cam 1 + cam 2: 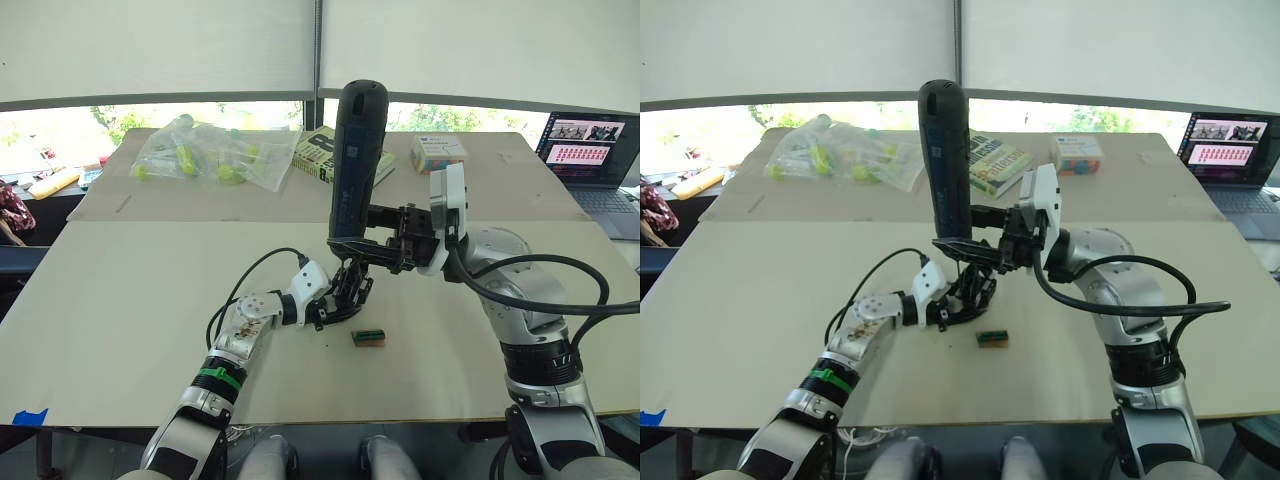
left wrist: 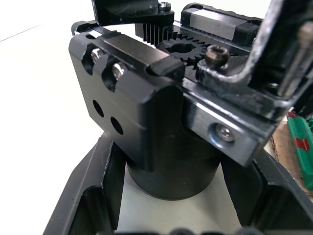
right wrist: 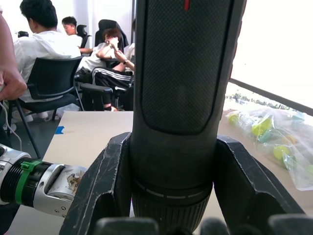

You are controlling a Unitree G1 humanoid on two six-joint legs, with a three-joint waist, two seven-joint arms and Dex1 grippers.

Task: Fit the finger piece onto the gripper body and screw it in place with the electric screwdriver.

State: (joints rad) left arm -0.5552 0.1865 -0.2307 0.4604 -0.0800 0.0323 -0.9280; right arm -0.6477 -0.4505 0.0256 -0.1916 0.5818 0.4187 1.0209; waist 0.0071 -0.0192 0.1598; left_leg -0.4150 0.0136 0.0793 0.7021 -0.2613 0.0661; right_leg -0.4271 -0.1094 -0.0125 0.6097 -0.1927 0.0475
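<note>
Now, nearest the robot, a small green and brown block (image 1: 368, 338) is lying on the table (image 1: 120, 300), just beside the work at about 4 o'clock from it. The left gripper (image 1: 335, 300) is clenching the gripper body (image 2: 161, 117) by its round base, with a finger on each side, near the middle of the table. Right above it, at 12 o'clock, the right gripper (image 1: 385, 235) is grasping the electric screwdriver (image 1: 355, 160) and holding it upright, tip down over the body. I cannot pick out the finger piece for sure. To do this step well, the robot should probably be keeping the driver straight, lining the tip over 1 screw, and pressing softly. Farther back, a bag (image 1: 205, 155), a book (image 1: 320, 155) and a laptop (image 1: 590, 150) are sitting.
</note>
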